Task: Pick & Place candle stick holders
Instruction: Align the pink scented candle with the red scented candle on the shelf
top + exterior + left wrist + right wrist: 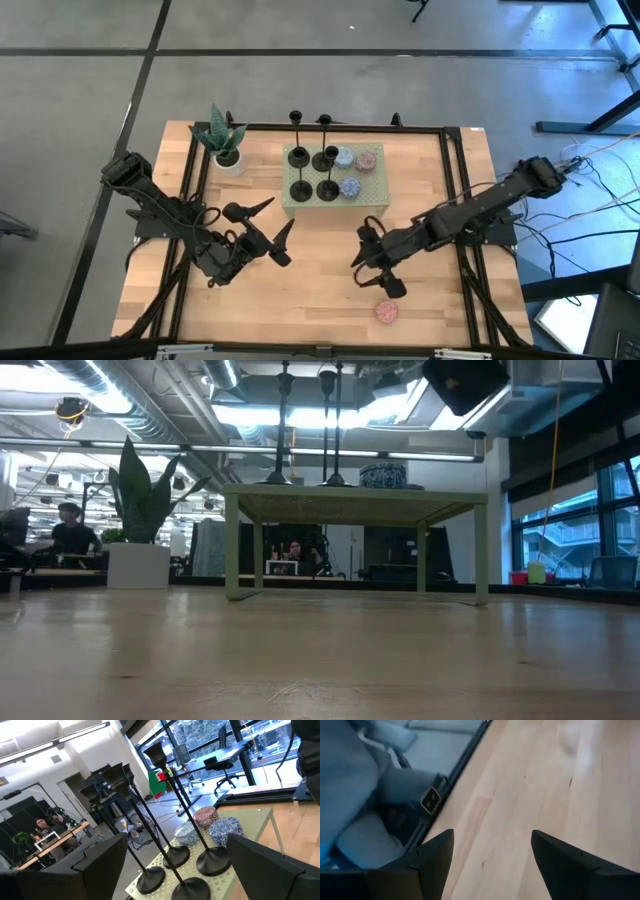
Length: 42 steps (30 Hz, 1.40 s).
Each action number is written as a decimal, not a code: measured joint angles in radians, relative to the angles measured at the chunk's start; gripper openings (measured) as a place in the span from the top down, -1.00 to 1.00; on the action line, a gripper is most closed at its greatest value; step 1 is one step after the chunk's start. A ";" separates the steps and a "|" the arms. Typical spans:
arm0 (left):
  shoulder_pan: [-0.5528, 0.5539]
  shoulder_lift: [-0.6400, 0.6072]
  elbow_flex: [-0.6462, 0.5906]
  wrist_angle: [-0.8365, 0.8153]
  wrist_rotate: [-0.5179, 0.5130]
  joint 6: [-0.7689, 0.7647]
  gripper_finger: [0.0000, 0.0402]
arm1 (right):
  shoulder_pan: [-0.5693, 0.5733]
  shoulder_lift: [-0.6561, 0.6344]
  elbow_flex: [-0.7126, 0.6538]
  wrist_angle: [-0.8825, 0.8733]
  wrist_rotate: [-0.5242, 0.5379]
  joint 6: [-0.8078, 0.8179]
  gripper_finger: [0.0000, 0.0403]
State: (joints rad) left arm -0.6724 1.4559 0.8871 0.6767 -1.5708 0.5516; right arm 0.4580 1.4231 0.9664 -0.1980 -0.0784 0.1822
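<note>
Overhead showed both empty claws, left [268,232] and right [372,262], spread open; low view only caught the candle holders [305,425] at 12 o'clock.

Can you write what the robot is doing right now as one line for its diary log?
candle stick holders: four upright on green stand | left end effector: open, empty, facing holders | right end effector: open, empty, above table

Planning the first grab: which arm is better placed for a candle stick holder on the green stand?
Left, probably. The left gripper is open, empty and faces the candle stick holders on the green stand. The right gripper is open too but faces bare table near the pink puck.
</note>
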 joint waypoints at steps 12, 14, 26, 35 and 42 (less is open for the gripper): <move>0.000 0.000 0.000 -0.001 0.000 -0.033 -0.68 | 0.104 0.069 0.159 -0.320 0.000 0.133 -0.35; 0.000 0.000 0.000 -0.001 0.000 -0.033 -0.68 | 0.137 0.088 0.159 -0.324 0.021 0.180 -0.35; 0.000 0.000 0.000 -0.001 0.000 -0.033 -0.68 | 0.306 0.188 0.159 -0.310 0.161 0.343 -0.35; 0.000 0.000 0.000 -0.001 0.000 -0.033 -0.68 | 0.342 0.191 0.159 -0.308 0.165 0.358 -0.35; 0.000 0.000 0.000 -0.001 0.000 -0.033 -0.68 | 0.345 0.191 0.159 -0.308 0.215 0.383 -0.35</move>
State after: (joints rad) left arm -0.6724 1.4559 0.8871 0.6758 -1.5707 0.5182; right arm 0.8032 1.6146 1.1259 -0.5064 0.1365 0.5656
